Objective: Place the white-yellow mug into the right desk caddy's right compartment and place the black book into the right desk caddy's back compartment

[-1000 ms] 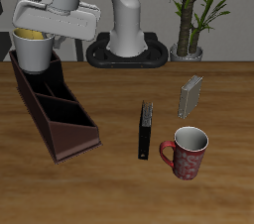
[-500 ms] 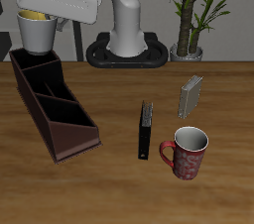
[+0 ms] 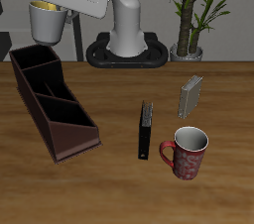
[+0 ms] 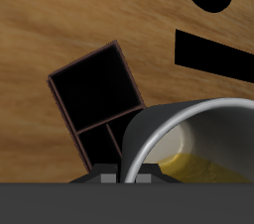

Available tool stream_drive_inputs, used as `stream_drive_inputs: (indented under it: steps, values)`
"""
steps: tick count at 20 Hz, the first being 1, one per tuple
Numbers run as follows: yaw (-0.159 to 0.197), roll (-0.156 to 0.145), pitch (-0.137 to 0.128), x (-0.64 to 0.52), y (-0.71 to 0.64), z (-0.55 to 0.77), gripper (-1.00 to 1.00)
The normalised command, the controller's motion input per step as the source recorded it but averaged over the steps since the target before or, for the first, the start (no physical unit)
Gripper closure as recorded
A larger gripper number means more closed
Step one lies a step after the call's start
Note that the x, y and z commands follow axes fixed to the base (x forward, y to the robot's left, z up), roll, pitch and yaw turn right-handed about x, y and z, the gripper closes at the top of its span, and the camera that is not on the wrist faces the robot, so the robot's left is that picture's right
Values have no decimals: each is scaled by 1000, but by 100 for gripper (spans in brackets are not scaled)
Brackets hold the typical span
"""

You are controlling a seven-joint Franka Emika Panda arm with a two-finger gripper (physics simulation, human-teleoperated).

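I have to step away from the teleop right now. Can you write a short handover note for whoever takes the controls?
Gripper: shut on the white-yellow mug, held in the air above the back end of the right desk caddy.
Right compartment: no mug in it yet.
Black book: standing on the table beside the red mug, untouched.
Done: mug picked up.
Left: lower the mug into the right compartment and release, then fetch the book and put it in the back compartment.
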Motion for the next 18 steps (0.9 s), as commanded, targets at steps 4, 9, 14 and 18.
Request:
stream_drive_inputs:
  steps: [4, 9, 14, 18]
  values:
    - [-58, -7, -67, -311, 64, 1, 100]
    - [-69, -33, -54, -371, -2, -68, 100]
    - [-81, 7, -4, -374, 91, -170, 100]
    - [-65, -10, 17, -353, 44, -192, 100]
